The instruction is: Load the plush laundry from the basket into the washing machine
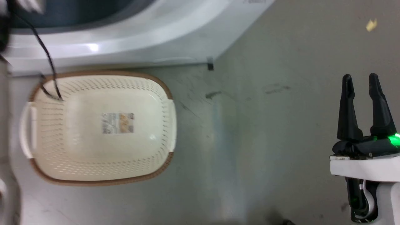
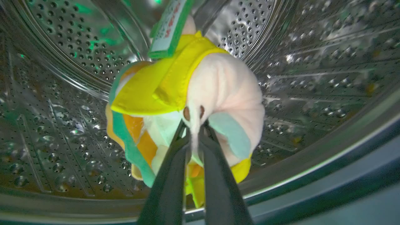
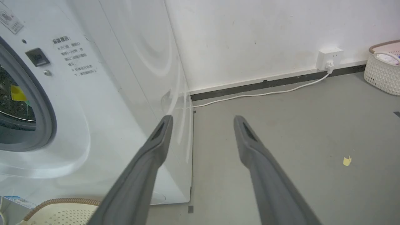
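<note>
Plush laundry (image 2: 200, 103), a small stuffed doll with a pale pink face, a yellow and orange body, green trim and a green tag (image 2: 168, 28), is seen in the left wrist view inside the shiny perforated steel drum (image 2: 62, 103) of the large white front-loading washing machine (image 1: 131, 40). It is pinched at the face by the two long dark fingers of the left end effector (image 2: 194, 129), which are drawn almost together on the fabric. The doll appears to hang clear of the drum wall, though contact on its far side cannot be ruled out. The cream perforated plastic basket (image 1: 93, 165) with the brown woven-look rim is shown in the head view on the grey floor (image 1: 265, 140) just in front of the washer. No laundry is seen in it, only a label (image 1: 117, 123) on its bottom. The right end effector (image 1: 360, 78) is held over the floor well to the side, its fingers spread with nothing between them. The pick from the basket and the carry through the door opening are judged done. What is left is judged to be the release of the plush laundry in the drum and the withdrawal of the left arm.
</note>
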You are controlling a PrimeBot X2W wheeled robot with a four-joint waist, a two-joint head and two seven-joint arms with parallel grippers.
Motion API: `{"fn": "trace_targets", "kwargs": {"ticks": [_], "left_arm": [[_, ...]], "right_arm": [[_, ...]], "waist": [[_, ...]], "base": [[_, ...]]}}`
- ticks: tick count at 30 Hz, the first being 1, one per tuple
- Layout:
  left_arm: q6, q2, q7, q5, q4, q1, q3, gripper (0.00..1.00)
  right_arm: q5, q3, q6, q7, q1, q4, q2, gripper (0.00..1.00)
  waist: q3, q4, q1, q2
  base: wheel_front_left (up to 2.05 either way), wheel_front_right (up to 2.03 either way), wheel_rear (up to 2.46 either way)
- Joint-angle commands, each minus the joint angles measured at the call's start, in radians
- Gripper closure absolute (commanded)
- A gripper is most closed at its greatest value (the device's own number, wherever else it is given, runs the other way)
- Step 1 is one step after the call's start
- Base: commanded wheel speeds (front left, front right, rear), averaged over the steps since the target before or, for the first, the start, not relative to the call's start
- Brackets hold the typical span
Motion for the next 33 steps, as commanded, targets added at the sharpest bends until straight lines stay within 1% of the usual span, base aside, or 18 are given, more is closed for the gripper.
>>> {"fn": "trace_targets", "kwargs": {"ticks": [1,3,6,10,13,17,18,19,20,24,29,32,33], "left_arm": [[-0.006,0.010,0.016,0.012,0.041,-0.052,-0.010,1.00],[-0.008,0.019,0.045,0.010,0.117,-0.107,-0.013,1.00],[-0.010,0.046,0.082,0.037,0.210,-0.174,-0.037,1.00],[-0.013,0.062,0.103,0.053,0.303,-0.229,-0.061,1.00],[-0.016,0.061,0.097,0.057,0.350,-0.249,-0.081,1.00],[-0.019,0.044,0.076,0.048,0.406,-0.241,-0.102,1.00],[-0.020,0.043,0.062,0.050,0.416,-0.234,-0.109,0.58],[-0.020,0.041,0.047,0.052,0.426,-0.222,-0.119,0.19],[-0.021,0.038,0.028,0.054,0.435,-0.208,-0.131,0.00],[-0.023,0.016,-0.081,0.027,0.464,-0.138,-0.139,0.00],[-0.026,-0.023,-0.213,-0.014,0.479,-0.016,-0.161,0.00],[-0.026,-0.058,-0.284,-0.035,0.459,0.066,-0.180,0.00],[-0.026,-0.058,-0.284,-0.035,0.459,0.066,-0.180,0.00]], "right_arm": [[0.014,0.002,-0.001,-0.004,-0.023,0.007,-0.001,0.00],[0.027,0.008,-0.001,-0.004,-0.032,0.017,-0.001,0.00],[0.040,0.018,-0.001,-0.004,-0.047,0.023,-0.001,0.00],[0.051,0.024,-0.001,-0.004,-0.059,0.029,-0.001,0.00],[0.052,0.020,-0.001,-0.004,-0.060,0.033,-0.001,0.00],[0.038,0.012,-0.001,-0.004,-0.054,0.039,-0.001,0.00],[0.034,0.011,-0.001,-0.004,-0.052,0.039,-0.001,0.00],[0.029,0.010,-0.001,-0.004,-0.050,0.039,-0.001,0.00],[0.024,0.007,-0.001,-0.004,-0.047,0.039,-0.001,0.00],[-0.008,-0.002,-0.001,-0.004,-0.023,0.041,-0.001,0.00],[-0.056,-0.023,-0.001,-0.004,0.025,0.042,-0.001,0.00],[-0.087,-0.039,-0.001,-0.004,0.060,0.039,-0.001,0.00],[-0.087,-0.039,-0.001,-0.004,0.060,0.039,-0.001,0.00]], "waist": [[0.060,-0.049,-0.0003,-0.0001],[0.073,-0.060,-0.0003,-0.0001],[0.090,-0.075,-0.0003,-0.0001],[0.095,-0.087,-0.0003,-0.0001],[0.092,-0.087,-0.0003,-0.0001],[0.063,-0.072,-0.0003,-0.0001],[0.052,-0.068,-0.0003,-0.0001],[0.037,-0.063,-0.0003,-0.0001],[0.019,-0.056,-0.0003,-0.0001],[-0.069,-0.022,-0.0003,-0.0001],[-0.208,0.036,-0.0003,-0.0001],[-0.287,0.082,-0.0003,-0.0001],[-0.287,0.082,-0.0003,-0.0001]], "base": [[0.00,0.00,0.00],[0.00,0.00,0.00],[0.00,0.00,0.00],[0.00,0.00,0.00],[0.00,0.00,0.00],[0.00,0.00,0.00],[0.00,0.00,0.00],[0.00,0.00,0.00],[0.00,0.00,0.00],[0.00,0.00,0.00],[0.00,0.00,0.00],[0.00,0.00,0.00],[0.00,0.00,0.00]]}}
